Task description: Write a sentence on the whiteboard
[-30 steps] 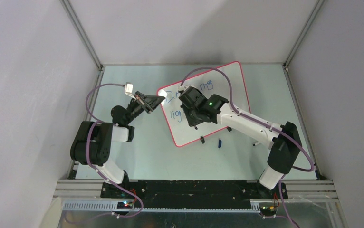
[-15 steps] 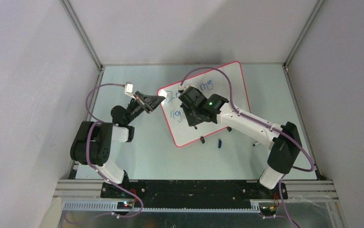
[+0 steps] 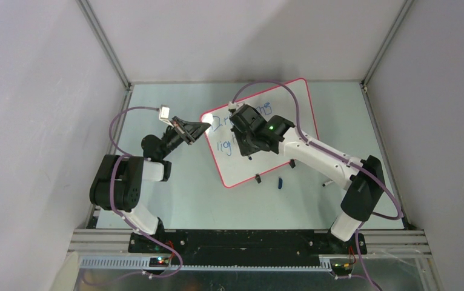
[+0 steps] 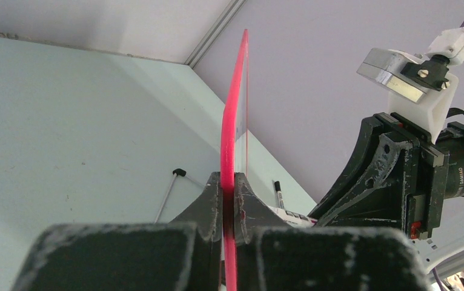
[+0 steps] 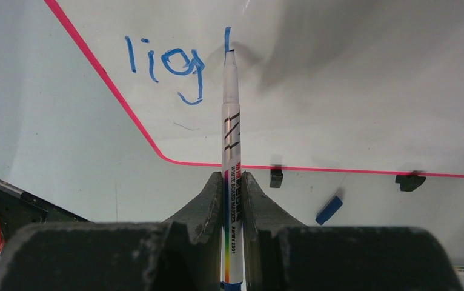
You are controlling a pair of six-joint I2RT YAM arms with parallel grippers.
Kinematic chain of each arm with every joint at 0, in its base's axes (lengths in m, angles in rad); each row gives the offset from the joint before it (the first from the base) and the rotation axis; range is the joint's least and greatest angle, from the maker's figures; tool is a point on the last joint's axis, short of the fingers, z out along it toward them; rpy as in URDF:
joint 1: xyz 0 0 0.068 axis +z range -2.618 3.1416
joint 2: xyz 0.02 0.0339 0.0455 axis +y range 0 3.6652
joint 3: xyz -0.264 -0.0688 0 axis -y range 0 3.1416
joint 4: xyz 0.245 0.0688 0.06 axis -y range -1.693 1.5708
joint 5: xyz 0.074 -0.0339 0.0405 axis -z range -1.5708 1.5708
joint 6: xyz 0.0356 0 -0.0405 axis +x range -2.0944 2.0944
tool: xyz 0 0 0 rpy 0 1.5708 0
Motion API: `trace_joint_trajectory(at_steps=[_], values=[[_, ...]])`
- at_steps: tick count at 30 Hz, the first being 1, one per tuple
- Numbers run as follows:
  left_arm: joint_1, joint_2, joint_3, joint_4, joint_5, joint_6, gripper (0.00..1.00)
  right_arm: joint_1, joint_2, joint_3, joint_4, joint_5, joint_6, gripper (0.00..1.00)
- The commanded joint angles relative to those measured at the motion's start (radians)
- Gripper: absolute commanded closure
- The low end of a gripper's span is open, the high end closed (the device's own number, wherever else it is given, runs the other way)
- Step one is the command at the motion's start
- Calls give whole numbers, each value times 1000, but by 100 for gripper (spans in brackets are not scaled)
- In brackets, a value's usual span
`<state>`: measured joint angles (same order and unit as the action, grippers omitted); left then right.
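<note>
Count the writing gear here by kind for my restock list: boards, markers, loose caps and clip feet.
whiteboard: 1
marker: 1
blue cap: 1
black clip feet: 2
Total: 5

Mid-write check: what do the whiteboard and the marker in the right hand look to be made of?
Whiteboard: a thin sheet with a glossy white coated face, judging by the soft reflections on it; the core is not tellable. Its rim looks like red-pink translucent plastic, glowing edge-on. Marker: probably a smooth plastic barrel, white with printed lettering; the tip is likely felt.
</note>
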<state>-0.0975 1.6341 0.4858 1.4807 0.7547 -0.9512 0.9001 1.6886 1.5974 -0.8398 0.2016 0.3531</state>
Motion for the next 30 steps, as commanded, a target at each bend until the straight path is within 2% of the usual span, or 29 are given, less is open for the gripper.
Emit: trace_joint_trajectory(at_steps=[1,30], values=[[-9,-25,-8,52,32,63,100,-5,-2,38,-3,6,-15,100],[-10,-25,-9,52,33,63,100,-7,34,29,-5,-6,-11,100]])
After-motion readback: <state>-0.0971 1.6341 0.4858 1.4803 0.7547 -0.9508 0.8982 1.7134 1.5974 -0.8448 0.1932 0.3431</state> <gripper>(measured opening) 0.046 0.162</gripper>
